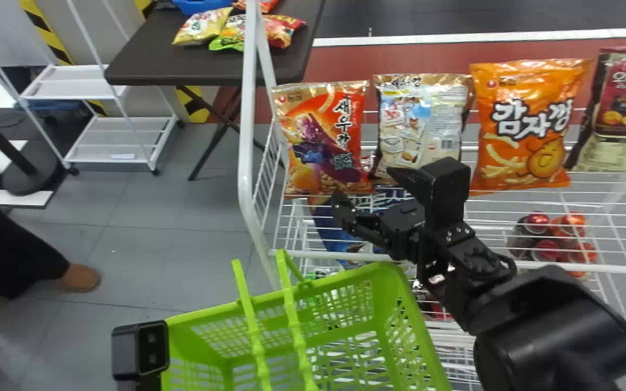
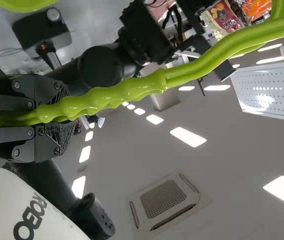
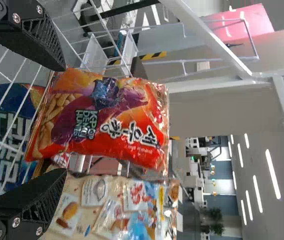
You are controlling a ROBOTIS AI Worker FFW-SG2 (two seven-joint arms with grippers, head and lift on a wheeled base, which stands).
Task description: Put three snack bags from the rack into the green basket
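Observation:
On the rack's top shelf (image 1: 508,205) stand a red-orange snack bag (image 1: 326,141), a beige one (image 1: 420,122), an orange one (image 1: 525,122) and a maroon-cream one (image 1: 625,108). In the head view my right gripper (image 1: 367,190) is open in front of the red-orange and beige bags. From the right wrist view, the gripper (image 3: 57,117) has its fingers apart, with the red-orange bag (image 3: 102,117) beyond them and the beige bag (image 3: 117,207) beside it. My left gripper (image 1: 142,350) is at the green basket (image 1: 400,271); in the left wrist view that gripper (image 2: 57,112) is shut on the basket's handle (image 2: 117,92).
Under the top shelf lie a blue bag (image 1: 335,233) and several cans (image 1: 552,236). The rack's white post (image 1: 246,136) rises left of the red-orange bag. Farther back, a dark table (image 1: 210,65) holds more bags, beside a white cart (image 1: 117,141).

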